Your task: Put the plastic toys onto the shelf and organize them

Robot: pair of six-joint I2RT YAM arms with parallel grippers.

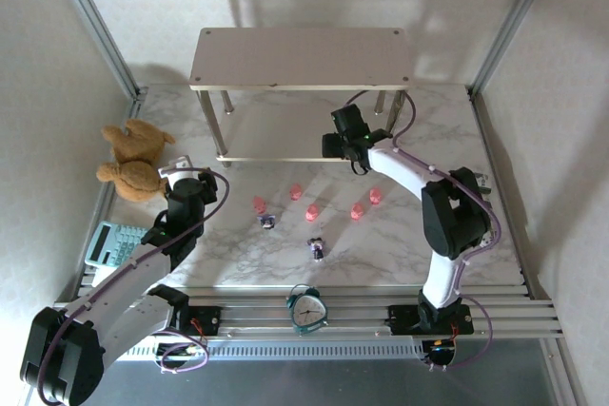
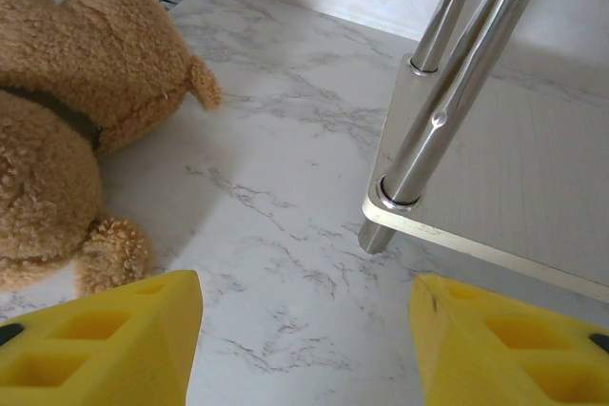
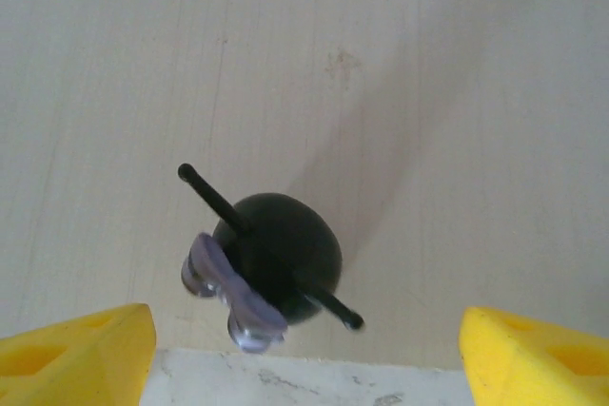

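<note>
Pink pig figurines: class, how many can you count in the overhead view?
5, all on the table before the shelf: leftmost pig, second pig, middle pig, fourth pig, rightmost pig. The right arm may hide another.

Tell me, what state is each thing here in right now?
Left gripper: jaws open, holding nothing.
Right gripper: jaws open, holding nothing.
Dark figurine: resting on the shelf's lower board, ungripped.
Five pink figurines: on the table, not yet shelved.
Two purple-and-white figurines: on the table, not yet shelved.
Teddy bear: lying on the table.
Alarm clock: face showing, at the table's near edge.
</note>
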